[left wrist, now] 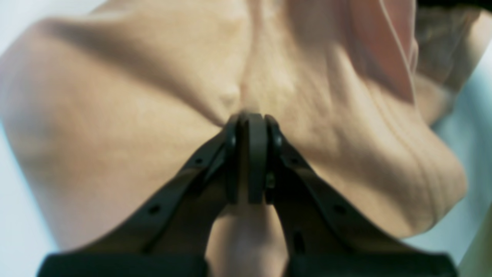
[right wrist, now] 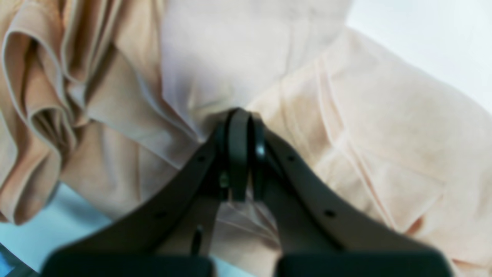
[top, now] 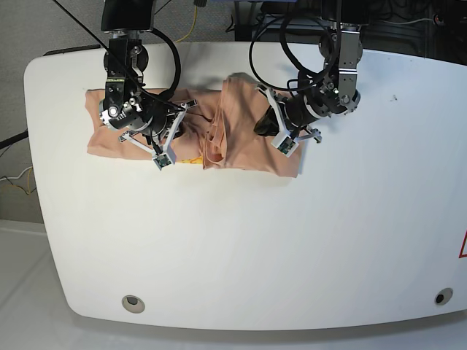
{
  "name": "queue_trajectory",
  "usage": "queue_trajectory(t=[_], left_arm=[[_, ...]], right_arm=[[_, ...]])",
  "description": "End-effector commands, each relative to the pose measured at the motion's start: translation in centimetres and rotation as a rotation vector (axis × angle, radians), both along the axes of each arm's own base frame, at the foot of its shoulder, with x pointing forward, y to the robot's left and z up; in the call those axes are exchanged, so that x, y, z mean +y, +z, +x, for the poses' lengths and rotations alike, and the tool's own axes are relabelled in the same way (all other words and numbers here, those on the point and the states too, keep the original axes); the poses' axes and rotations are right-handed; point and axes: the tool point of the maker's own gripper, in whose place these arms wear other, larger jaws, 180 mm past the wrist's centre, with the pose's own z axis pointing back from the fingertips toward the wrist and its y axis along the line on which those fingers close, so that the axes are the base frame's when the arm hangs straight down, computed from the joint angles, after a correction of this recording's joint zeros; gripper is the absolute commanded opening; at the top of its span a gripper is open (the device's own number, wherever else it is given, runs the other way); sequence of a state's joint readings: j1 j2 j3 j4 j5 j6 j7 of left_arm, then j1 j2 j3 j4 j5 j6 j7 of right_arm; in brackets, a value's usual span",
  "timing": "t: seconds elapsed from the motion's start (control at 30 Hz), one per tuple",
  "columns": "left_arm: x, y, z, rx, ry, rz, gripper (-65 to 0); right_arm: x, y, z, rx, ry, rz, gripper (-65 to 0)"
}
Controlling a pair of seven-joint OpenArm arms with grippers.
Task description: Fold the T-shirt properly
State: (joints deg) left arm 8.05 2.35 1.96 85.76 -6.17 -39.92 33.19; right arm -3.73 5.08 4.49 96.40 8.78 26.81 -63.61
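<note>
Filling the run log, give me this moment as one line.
left hand: shut on T-shirt | right hand: shut on T-shirt | T-shirt: bunched mid-fold on table

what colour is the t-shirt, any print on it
Peach-pink T-shirt, a bit of yellow and orange print visible between the folds; seen best in the base view.

White rounded table (top: 241, 248), peach T-shirt (top: 241, 149) bunched along its far edge, small holes near front corners.
</note>
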Motion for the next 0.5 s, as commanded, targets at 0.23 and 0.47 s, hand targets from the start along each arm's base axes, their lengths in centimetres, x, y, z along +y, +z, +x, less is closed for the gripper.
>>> queue_trajectory(t=[0.23, 0.47], left_arm=[[1.2, -2.1, -0.8, 0.058, -0.009, 0.043, -61.8], [1.2, -2.1, -0.9, 0.056, -0.007, 0.042, -61.8]], right_arm=[[-0.3, 2.2, 0.4, -0.046, 0.011, -0.039, -65.0], [-0.3, 3.0, 0.9, -0.073, 0.011, -0.039, -65.0]])
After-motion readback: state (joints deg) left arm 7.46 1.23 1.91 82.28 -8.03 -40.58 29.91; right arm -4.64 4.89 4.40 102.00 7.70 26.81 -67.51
